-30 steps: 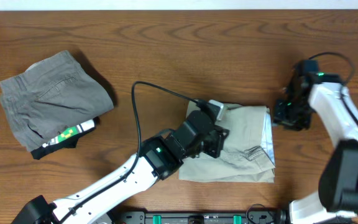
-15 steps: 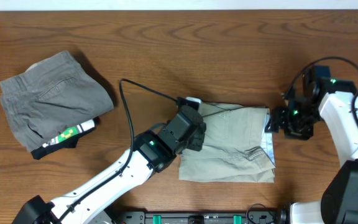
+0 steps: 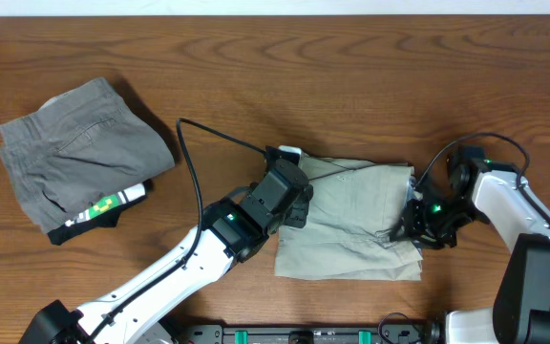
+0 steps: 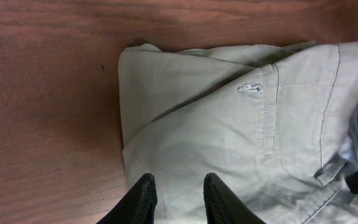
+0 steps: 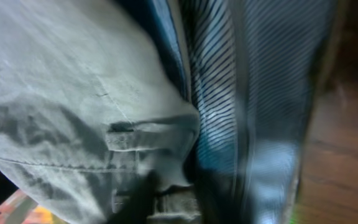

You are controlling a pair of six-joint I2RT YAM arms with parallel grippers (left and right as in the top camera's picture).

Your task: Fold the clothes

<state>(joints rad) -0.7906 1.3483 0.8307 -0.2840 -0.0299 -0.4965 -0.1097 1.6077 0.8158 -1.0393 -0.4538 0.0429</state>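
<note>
Jaws of the left gripper (image 4: pixel 176 200) are seen parted by a narrow gap in the left wrist view, and nothing is seen clamped between them; pale fabric shows through the gap. The fingertips (image 4: pixel 143 199) are held over the left part of the clothes (image 3: pixel 361 225), near the folded left edge. How the jaws of the right gripper (image 3: pixel 418 229) stand cannot be told: the right wrist view is filled by blurred cloth at close range, and the fingers cannot be made out there.

The clothes are laid as a folded, roughly square khaki-green bundle on the wooden table (image 3: pixel 256 76), at the near middle, between the two grippers. The left gripper is placed over the bundle's left side, and the right gripper is set against its right edge, where the blue-white striped lining (image 5: pixel 229 93) is exposed. A buttonhole (image 4: pixel 250 89) is seen on the upper layer, beside a stitched seam. A belt loop (image 5: pixel 126 140) is seen next to the lining.

A darker grey pair of shorts (image 3: pixel 79 162) is laid folded at the far left of the table, well apart from the bundle.
</note>
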